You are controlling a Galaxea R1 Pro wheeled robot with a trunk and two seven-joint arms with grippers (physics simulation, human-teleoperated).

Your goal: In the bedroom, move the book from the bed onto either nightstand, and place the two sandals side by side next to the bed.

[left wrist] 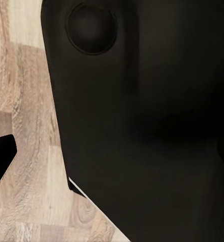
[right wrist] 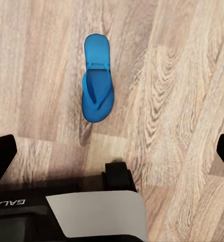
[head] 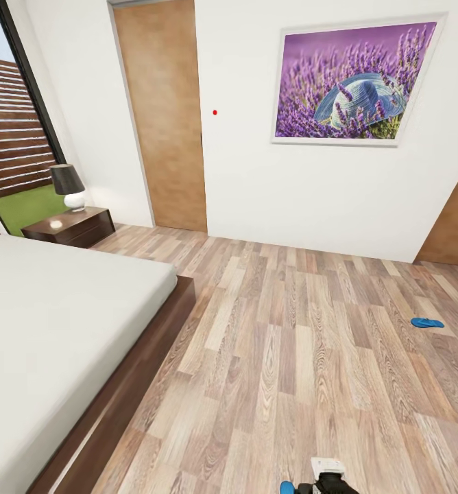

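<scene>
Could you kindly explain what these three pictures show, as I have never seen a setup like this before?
These are simulator renders from a wheeled robot with two arms, each ending in a two-finger gripper. The large picture comes from a camera on its head, looking forward and down into a bedroom: the bed at the left, a nightstand with a lamp beyond it, a lavender painting on the wall, and a blue sandal on the wooden floor at the right.

The other two pictures come from cameras near each gripper. The right wrist view looks down at a blue sandal lying on the floor, with the fingertips spread wide apart and nothing held. The left wrist view faces a dark robot part, so its gripper state is unclear.
</scene>
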